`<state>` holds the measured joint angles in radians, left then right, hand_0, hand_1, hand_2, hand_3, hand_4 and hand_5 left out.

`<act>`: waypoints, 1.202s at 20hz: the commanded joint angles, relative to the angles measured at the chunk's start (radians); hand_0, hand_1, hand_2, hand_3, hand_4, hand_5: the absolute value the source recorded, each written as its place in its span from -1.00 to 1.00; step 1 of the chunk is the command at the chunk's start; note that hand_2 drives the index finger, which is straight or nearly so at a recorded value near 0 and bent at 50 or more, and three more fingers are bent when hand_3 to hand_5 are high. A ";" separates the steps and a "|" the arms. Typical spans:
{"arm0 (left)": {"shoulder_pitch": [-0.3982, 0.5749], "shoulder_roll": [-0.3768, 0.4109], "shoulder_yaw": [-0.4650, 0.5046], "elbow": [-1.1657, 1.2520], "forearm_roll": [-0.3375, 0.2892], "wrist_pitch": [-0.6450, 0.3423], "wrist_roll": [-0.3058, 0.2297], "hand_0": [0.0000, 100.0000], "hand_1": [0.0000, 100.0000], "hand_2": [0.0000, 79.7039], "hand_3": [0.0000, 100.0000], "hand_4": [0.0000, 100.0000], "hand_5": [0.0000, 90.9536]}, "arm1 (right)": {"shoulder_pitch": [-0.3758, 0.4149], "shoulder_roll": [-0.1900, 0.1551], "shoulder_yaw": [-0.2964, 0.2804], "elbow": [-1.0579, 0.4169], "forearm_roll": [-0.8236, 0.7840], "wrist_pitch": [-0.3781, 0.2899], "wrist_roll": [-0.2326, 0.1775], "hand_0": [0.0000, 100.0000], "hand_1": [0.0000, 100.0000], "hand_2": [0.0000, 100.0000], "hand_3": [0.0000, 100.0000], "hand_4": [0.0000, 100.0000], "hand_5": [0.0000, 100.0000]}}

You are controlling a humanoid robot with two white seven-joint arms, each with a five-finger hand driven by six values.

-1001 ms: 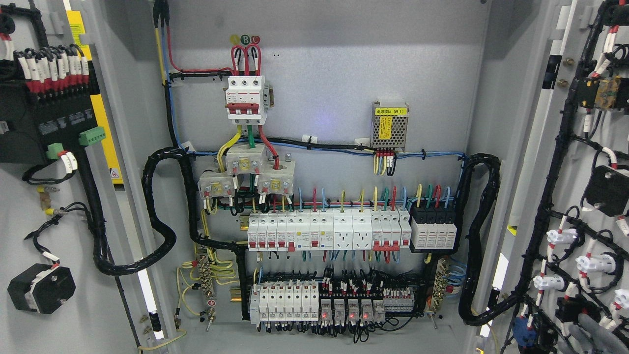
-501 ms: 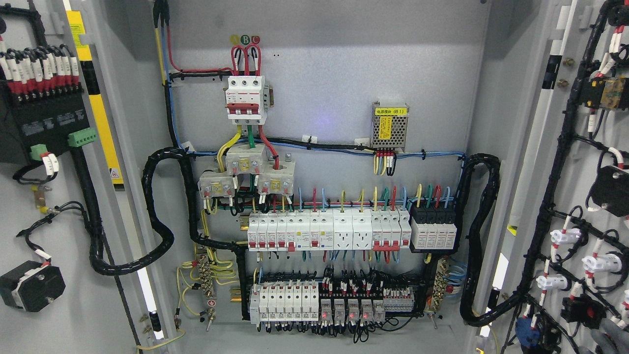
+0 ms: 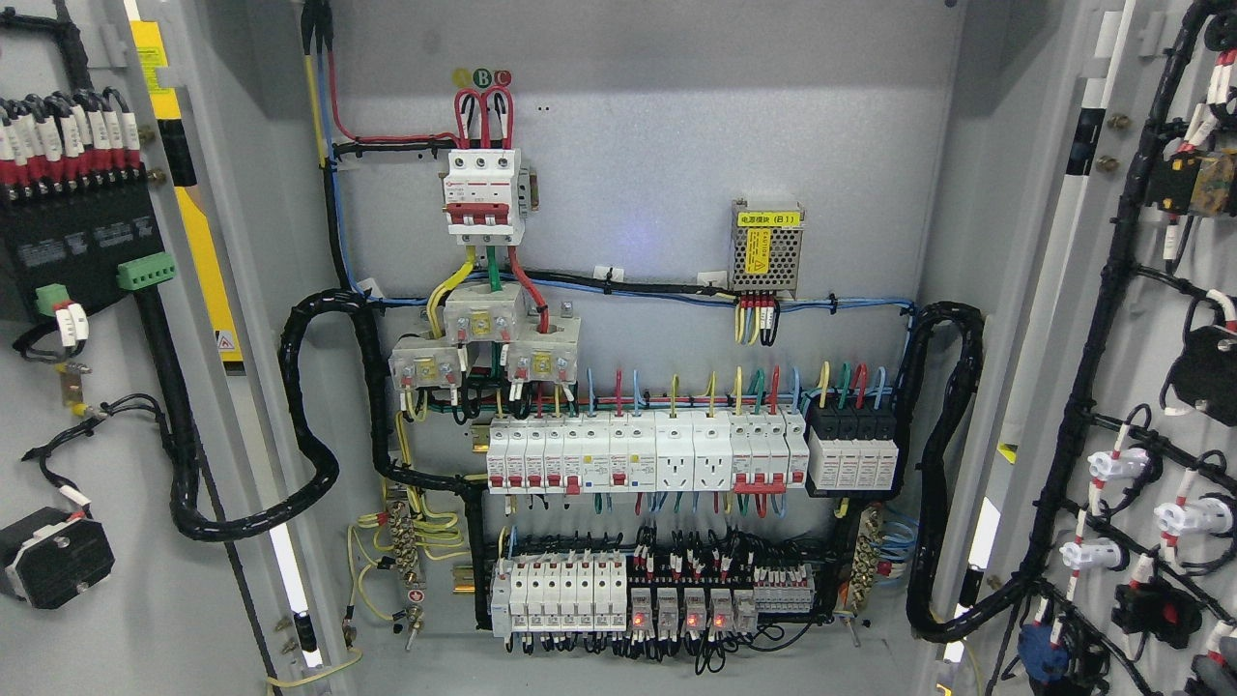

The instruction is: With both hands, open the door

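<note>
Two doors stand swung wide, and only the right hand's grey fingers just show at the bottom right corner of the head view, so I cannot tell how the fingers are set or whether they hold anything. The left door [image 3: 87, 619] fills the picture's left edge, its inner face turned toward the camera; the right door [image 3: 1092, 319] does the same at the right edge. Each door's long axis runs upright, with its hinge side against the cabinet frame and its free edge out past the picture border. Which arm is nearer to its door cannot be judged.

Both doors are grey sheet metal carrying gear: the left has a black terminal block [image 3: 82, 242] with red-and-white ferruled wires and a black rotary switch back [image 3: 56, 559]; the right has a black wiring harness [image 3: 1111, 280] feeding white lamp holders. Between them the backplate [image 3: 657, 145] lies fully exposed, with a white three-pole breaker [image 3: 483, 193] with red toggles, a row of white breakers [image 3: 638, 454] and a small power supply [image 3: 766, 246]. By this look the opening is nearly or wholly done.
</note>
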<state>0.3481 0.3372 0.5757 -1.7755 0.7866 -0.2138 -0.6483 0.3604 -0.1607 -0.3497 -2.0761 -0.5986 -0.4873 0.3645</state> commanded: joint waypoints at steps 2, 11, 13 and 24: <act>-0.055 0.059 0.001 0.117 0.003 0.011 0.003 -0.76 0.11 -1.00 -1.00 -1.00 -1.00 | 0.014 0.007 -0.041 0.005 -0.037 0.001 -0.001 -1.00 0.00 -0.92 -1.00 -1.00 -1.00; -0.095 0.094 0.000 0.177 0.003 0.033 0.004 -0.76 0.11 -1.00 -1.00 -1.00 -1.00 | 0.017 0.007 -0.052 0.007 -0.038 0.001 0.001 -1.00 0.00 -0.92 -1.00 -1.00 -1.00; -0.107 0.102 -0.002 0.195 0.002 0.033 0.004 -0.76 0.11 -1.00 -1.00 -1.00 -1.00 | 0.022 0.007 -0.057 0.008 -0.038 0.000 0.001 -1.00 0.00 -0.92 -1.00 -1.00 -1.00; -0.155 0.103 -0.007 0.229 -0.001 0.065 0.004 -0.76 0.11 -1.00 -1.00 -1.00 -1.00 | 0.022 -0.002 -0.023 0.005 -0.041 0.000 0.001 -1.00 0.00 -0.92 -1.00 -1.00 -1.00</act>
<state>0.2109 0.4224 0.5719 -1.5934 0.7863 -0.1510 -0.6445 0.3822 -0.1570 -0.3918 -2.0694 -0.6387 -0.4867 0.3600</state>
